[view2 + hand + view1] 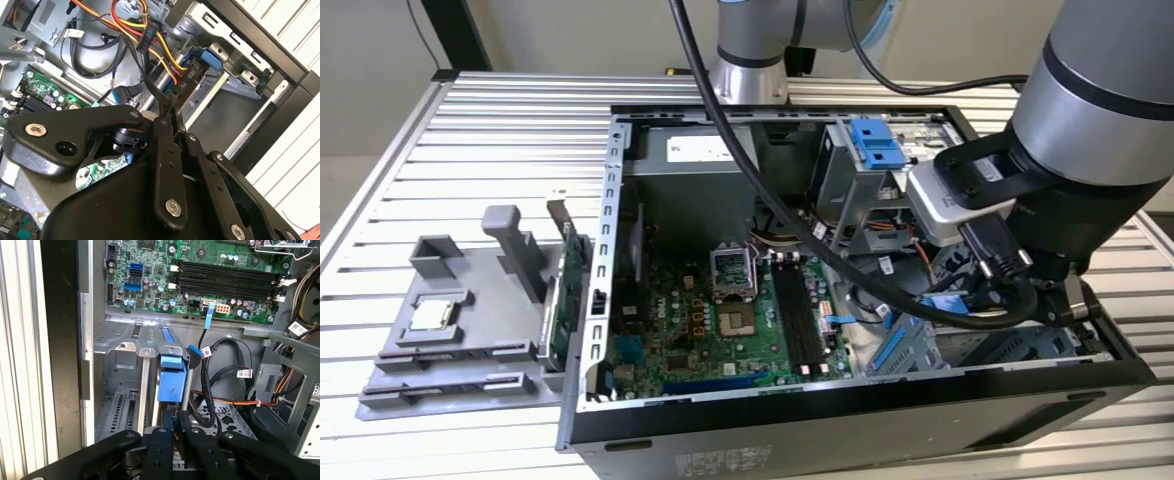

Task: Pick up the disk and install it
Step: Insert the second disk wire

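While fingers (174, 421) sit nearly closed, empty, just above the blue-railed disk (171, 377), seated in drive cage (120, 352)

Grey jointed arm (1101, 120) angled downward, black end effector (176, 422) below wrist, fingers (165, 150) pressed together, tips meeting, nothing visible between them.

Open computer case (854, 420), grey fixture (454, 330)

blue-railed disk (171, 377), standing on edge, seated in metal drive bay (125, 385)
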Controlling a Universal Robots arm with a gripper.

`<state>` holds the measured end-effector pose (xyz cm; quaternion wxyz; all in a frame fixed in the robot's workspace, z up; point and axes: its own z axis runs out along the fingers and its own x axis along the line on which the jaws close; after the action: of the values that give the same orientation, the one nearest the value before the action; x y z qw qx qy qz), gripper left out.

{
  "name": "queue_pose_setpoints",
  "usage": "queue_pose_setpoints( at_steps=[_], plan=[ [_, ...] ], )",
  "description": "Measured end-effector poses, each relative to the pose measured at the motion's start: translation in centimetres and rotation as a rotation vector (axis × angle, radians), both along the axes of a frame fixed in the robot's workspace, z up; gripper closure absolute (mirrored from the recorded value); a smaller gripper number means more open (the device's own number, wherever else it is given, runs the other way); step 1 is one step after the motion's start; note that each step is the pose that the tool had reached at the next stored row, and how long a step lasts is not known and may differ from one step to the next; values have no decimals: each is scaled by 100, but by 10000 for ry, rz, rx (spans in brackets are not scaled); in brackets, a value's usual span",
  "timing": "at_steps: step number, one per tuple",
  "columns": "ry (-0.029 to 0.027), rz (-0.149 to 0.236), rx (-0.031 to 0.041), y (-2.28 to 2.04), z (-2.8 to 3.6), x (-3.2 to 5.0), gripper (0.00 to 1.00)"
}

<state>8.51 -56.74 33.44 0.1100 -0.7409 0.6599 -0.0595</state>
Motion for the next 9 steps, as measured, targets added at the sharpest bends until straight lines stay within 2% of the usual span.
queue_pose_setpoints(
  at_steps=[9],
  plan=[
    [1, -29, 30, 3, -7, 0, 100]
  ],
)
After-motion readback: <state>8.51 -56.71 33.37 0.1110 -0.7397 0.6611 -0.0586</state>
